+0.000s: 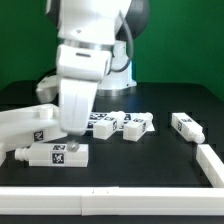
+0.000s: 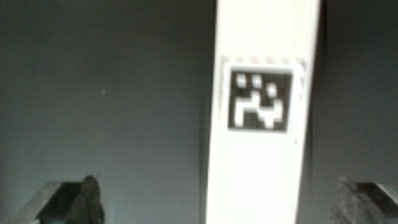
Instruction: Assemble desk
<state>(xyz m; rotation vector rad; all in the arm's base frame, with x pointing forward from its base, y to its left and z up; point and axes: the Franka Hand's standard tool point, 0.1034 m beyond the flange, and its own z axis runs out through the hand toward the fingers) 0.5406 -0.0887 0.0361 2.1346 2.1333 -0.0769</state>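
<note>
the gripper (image 1: 70,127) hung empty, fingers (image 2: 71,200) spread wide, over the near-left leg (image 1: 55,153), which lay closer to one finger, so closing could have knocked it crooked.

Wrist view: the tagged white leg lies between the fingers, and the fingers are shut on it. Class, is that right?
Not quite. The fingers are open, not shut: the wrist view shows a dark gap between each one and the leg. The leg does lie between them.

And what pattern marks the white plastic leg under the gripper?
Black-and-white square tag; clearest in wrist view.
</note>
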